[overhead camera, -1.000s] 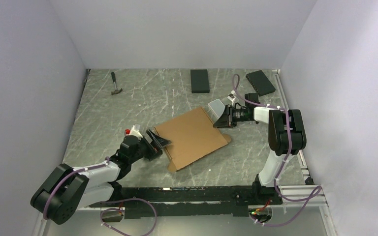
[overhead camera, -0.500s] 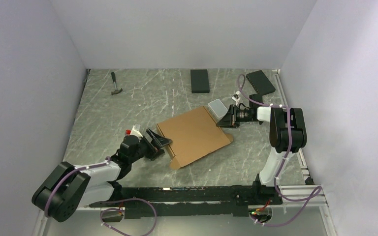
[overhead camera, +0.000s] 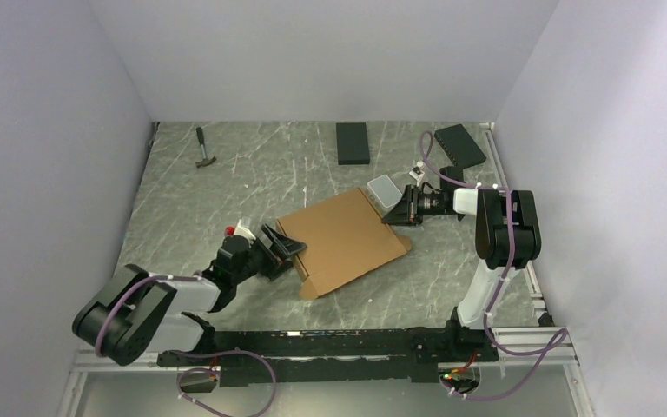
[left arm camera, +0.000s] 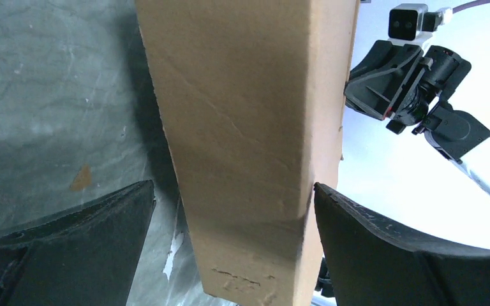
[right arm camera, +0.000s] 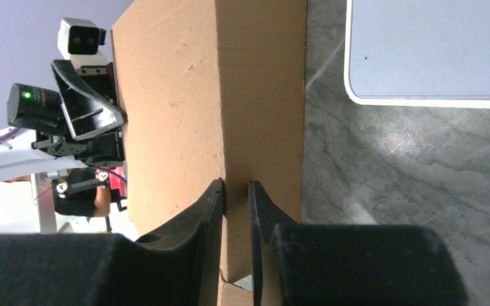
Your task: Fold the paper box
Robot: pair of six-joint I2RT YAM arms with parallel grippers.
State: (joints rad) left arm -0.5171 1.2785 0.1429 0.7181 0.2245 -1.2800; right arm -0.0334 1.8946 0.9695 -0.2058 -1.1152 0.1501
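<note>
Top view, box: the paper box (overhead camera: 345, 240) is seen lying mostly flat near the middle of the table (overhead camera: 226, 191), skewed, with its long axis running roughly from one gripper to the other.
Top view, arms: the left gripper (overhead camera: 283, 251) is placed at the box's left edge and the right gripper (overhead camera: 396, 211) at its far right edge, so each end is covered by its own arm.
Top view, surroundings: a translucent case (overhead camera: 383, 188) is found just beside the right gripper; a hammer (overhead camera: 204, 149) and two black slabs (overhead camera: 353, 142) are set well apart, at the back.
Left wrist, fingers: the left gripper (left arm camera: 234, 188) is spread wide, and a cardboard edge of the paper box (left arm camera: 249, 127) is taken between the fingers with daylight on both sides; no grip is made.
Right wrist, fingers: the right gripper (right arm camera: 235, 186) is drawn nearly together and clamped on a thin cardboard edge of the paper box (right arm camera: 191, 108), which stretches away from the fingers.
Judgement: the left side is reckoned free to be seized, the right end being pinned.
</note>
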